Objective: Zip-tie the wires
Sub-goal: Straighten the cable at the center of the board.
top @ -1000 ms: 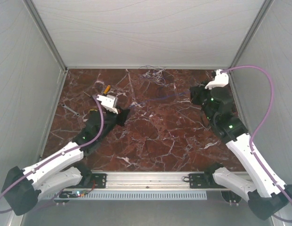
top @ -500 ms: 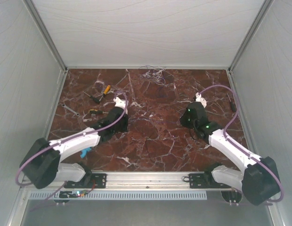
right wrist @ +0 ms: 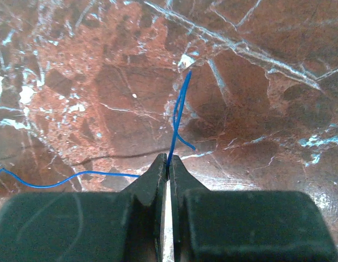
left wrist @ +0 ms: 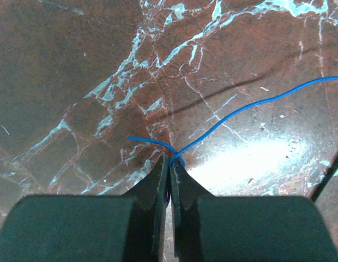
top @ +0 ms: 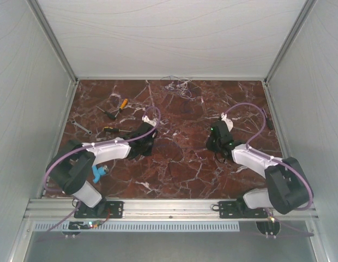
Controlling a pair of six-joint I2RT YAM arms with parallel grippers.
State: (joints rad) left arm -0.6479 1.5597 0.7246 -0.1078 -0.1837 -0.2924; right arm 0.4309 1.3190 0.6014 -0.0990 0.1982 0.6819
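Both arms reach low over the red marble desk, about midway between its near and far edges. The left gripper is left of the desk's middle and the right gripper is right of it, well apart from each other.

In the left wrist view the left jaws are pressed together on a thin blue wire. The wire crosses itself right at the fingertips: a short end curls off to one side, and the long run sweeps away over the marble.

In the right wrist view the right jaws are likewise clamped together on the blue wire. It rises from between the tips as a narrow doubled strand with a short end hooking aside. Another stretch of it runs off to the left above the stone.

The bundle of whitish wires lies in loose loops at the middle of the far edge, well apart from both grippers.

Toward the far left corner lie an orange-handled screwdriver, a small wrench near the left edge, and a yellow-and-black tool just beyond the left arm. A dark tool lies along the right edge. A purple cable loops over the right arm
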